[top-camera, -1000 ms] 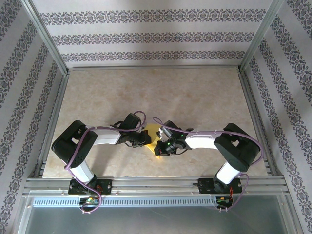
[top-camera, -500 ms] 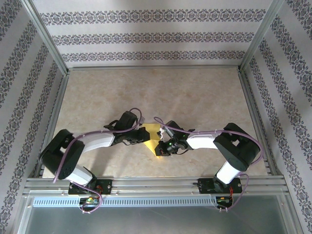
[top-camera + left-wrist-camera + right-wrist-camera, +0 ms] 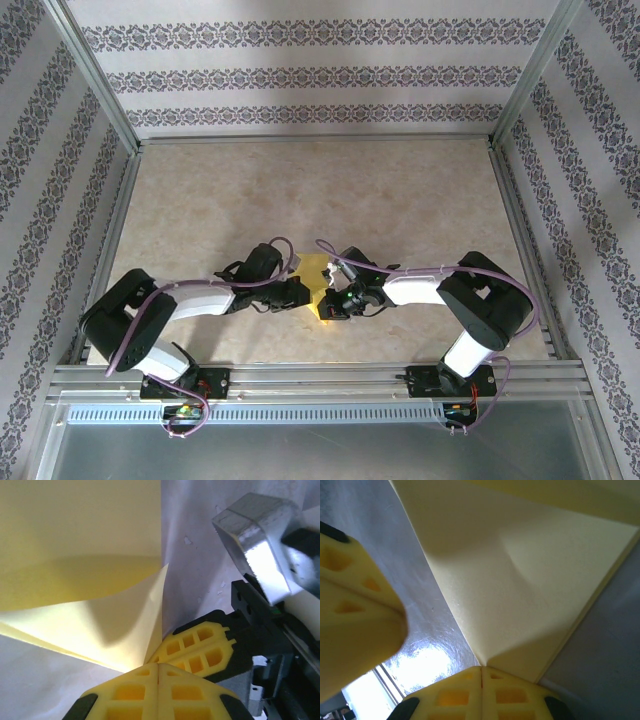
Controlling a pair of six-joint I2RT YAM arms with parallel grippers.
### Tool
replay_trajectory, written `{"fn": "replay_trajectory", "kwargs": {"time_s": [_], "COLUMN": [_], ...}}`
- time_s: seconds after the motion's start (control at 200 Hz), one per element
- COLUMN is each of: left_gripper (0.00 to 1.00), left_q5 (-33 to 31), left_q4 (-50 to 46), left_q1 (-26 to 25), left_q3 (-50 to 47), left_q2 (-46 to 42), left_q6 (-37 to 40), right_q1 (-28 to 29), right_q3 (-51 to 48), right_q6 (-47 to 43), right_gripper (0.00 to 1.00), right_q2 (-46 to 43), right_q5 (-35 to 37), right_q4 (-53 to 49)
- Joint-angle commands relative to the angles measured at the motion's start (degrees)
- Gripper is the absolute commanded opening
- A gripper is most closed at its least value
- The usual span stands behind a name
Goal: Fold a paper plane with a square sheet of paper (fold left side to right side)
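With the right gripper [image 3: 481, 669] pinched shut on a corner of the paper [image 3: 75, 530], the left gripper should carry the left side across level, matching edges before creasing.

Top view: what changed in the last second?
The left arm dropped its elbow outward and raised its jaws. The right arm kept still; both jaws stayed shut, the right ones on the paper.

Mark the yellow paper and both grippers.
square sheet of paper [image 3: 80, 530]: left wrist view, flat upper part.
left gripper [image 3: 158, 666]: left wrist view, where its fingers meet.
right gripper [image 3: 481, 669]: right wrist view, where its fingers meet.
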Motion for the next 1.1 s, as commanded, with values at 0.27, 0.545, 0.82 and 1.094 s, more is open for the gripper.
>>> {"fn": "replay_trajectory", "kwargs": {"time_s": [0.27,0.545,0.82,1.094], "left_gripper": [0.06,0.05,0.04,0.03], "left_q5": [0.2,-3.5,-4.7,-6.1], "left_q4": [3.6,-1.7,-2.5,-3.8], "left_q1": [-0.7,-0.5,0.3,3.3], "left_q3": [2.5,3.3,2.9,1.4], "left_q2": [5.5,6.4,8.1,7.1], "left_q6": [-1.0,-0.7,-1.5,-0.9], "right_q1": [-0.2,-0.3,-0.3,-0.1], "right_q3": [-2.0,-1.7,-1.2,-1.0], "right_q6": [-2.2,-2.8,-3.3,-3.5], "right_gripper": [0.0,0.0,0.0,0.0], "right_q2": [3.5,3.6,3.6,3.5], "right_q5": [7.0,7.5,7.9,8.2], "right_q4": [-7.4,-9.0,-10.4,-11.3]}}
